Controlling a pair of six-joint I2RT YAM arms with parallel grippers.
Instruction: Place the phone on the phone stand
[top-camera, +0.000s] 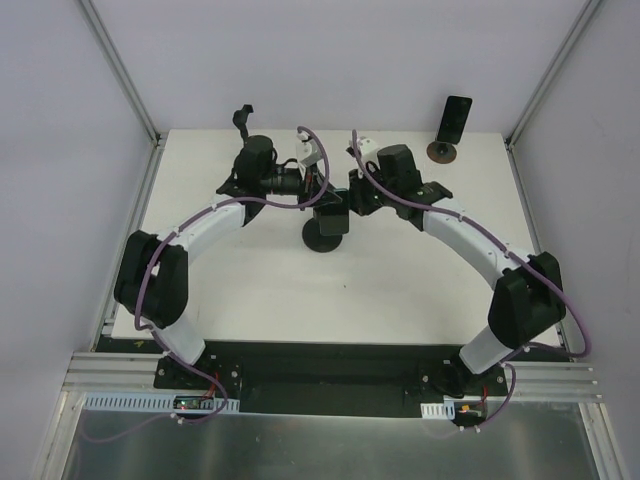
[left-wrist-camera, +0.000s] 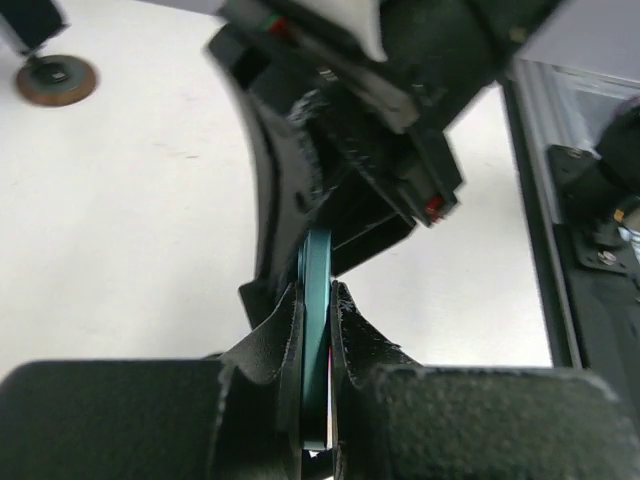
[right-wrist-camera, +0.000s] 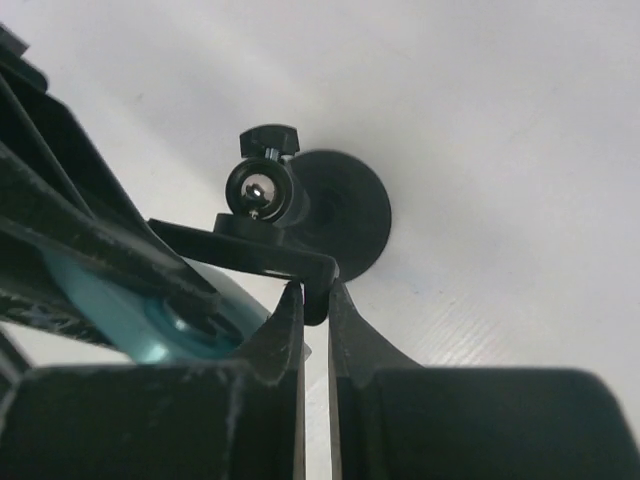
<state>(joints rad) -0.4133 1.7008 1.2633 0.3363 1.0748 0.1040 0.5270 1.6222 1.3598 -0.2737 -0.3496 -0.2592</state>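
Two grippers meet over the white table. The left gripper is clamped on the thin edge of a teal phone, which stands on edge between its fingers. The right gripper is closed on the black bracket of the phone stand. The stand's round base sits just beyond that gripper's fingertips. The phone lies just left of them, under the bracket; contact unclear.

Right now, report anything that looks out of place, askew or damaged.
Nothing spilled or broken. The left jaws hold the teal phone edge-on; the right jaws pinch the black phone stand by its bracket. Only oddity: a second, dark phone propped on a brown-based stand at the far right corner of the table.
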